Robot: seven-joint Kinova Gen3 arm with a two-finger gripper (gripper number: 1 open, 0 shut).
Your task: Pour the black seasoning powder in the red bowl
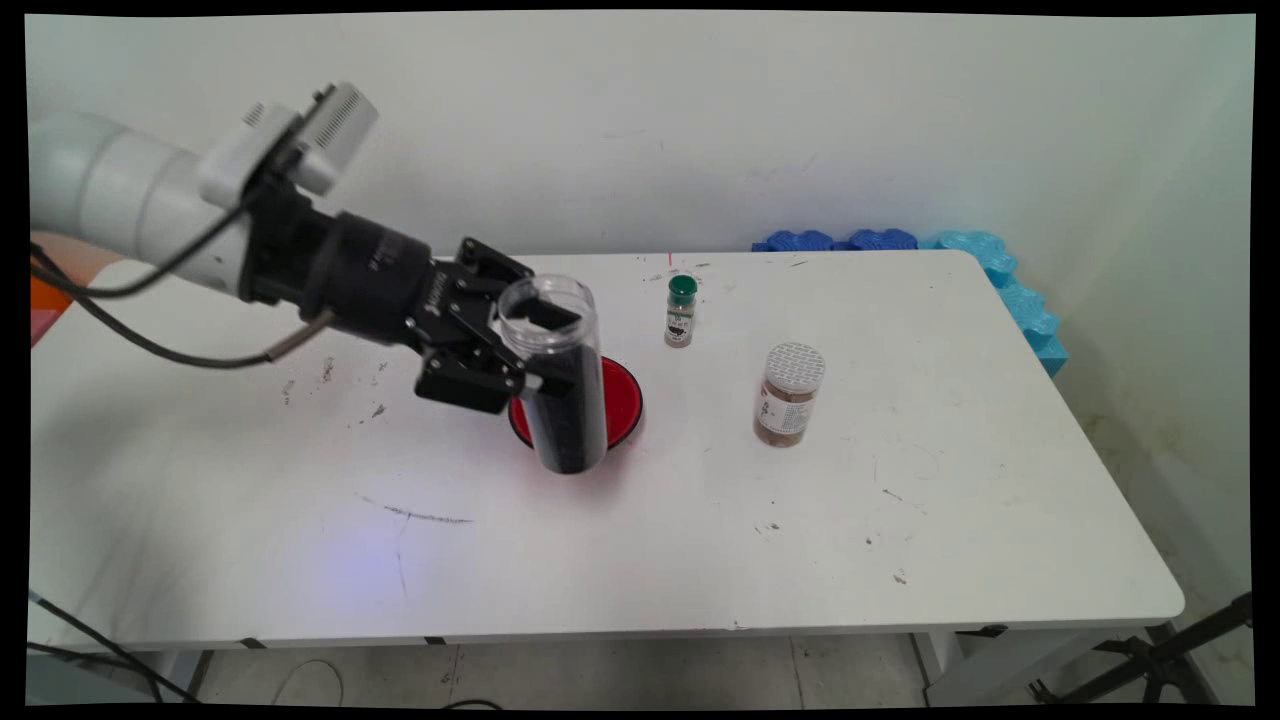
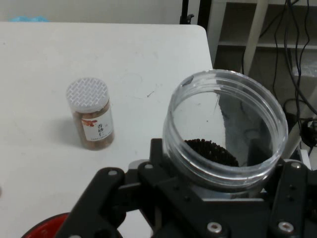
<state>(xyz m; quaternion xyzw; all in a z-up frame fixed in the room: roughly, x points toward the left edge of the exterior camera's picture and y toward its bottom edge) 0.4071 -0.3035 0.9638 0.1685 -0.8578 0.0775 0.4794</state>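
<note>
My black gripper is shut on a clear open-topped jar that holds dark grains in its lower part. The jar is held upright, slightly tilted, above a red dish on the table. In the hand view the jar's open mouth fills the right half, with the dark grains at its bottom. The red dish shows at the lower left corner there. To the right stand a small green-capped bottle and a brown spice jar with a white lid, also the spice jar in the hand view.
Blue foam pieces lie along the table's far right corner and edge. The white table carries scuff marks. Black cables hang from the arm at the left. Shelving and cables stand beyond the table's edge.
</note>
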